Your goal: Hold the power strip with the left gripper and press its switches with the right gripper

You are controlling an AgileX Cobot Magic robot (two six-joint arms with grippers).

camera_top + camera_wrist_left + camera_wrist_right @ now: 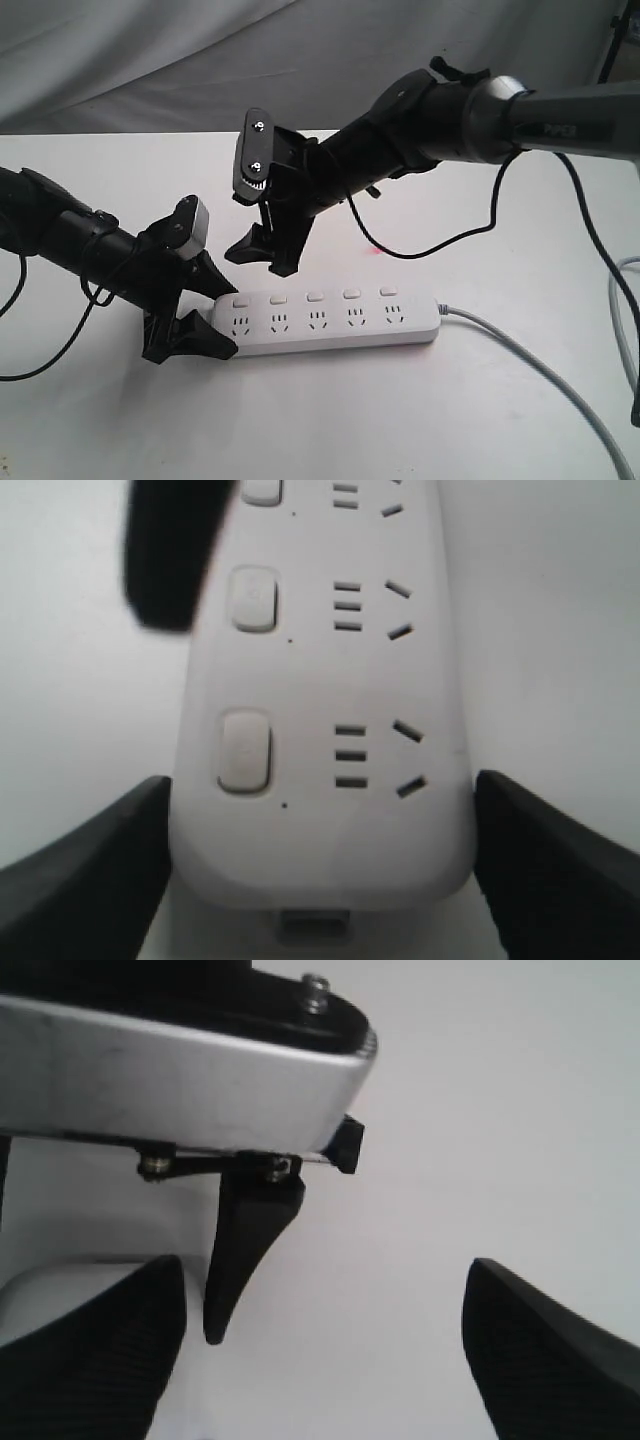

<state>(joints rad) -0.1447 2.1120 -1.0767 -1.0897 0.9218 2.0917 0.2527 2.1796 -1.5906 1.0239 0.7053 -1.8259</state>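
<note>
Exterior view: I'm seeing power strip (335, 322) lying flat at centre of frame on white table (420, 420), grey cord (545, 372) trailing off to lower right. I'm watching left gripper (218, 318) clamping strip's left end; in left wrist view its fingers (90, 880) are pressing against both long sides. Meanwhile right gripper (265, 260) is hovering above left end of switches (315, 296), clear of them, fingers (540, 1350) standing wide apart, gripping nothing.

Before me lies a white table (320, 420), evenly lit, with one small red spot (375, 251); behind it hangs a wrinkled grey cloth (150, 60).
</note>
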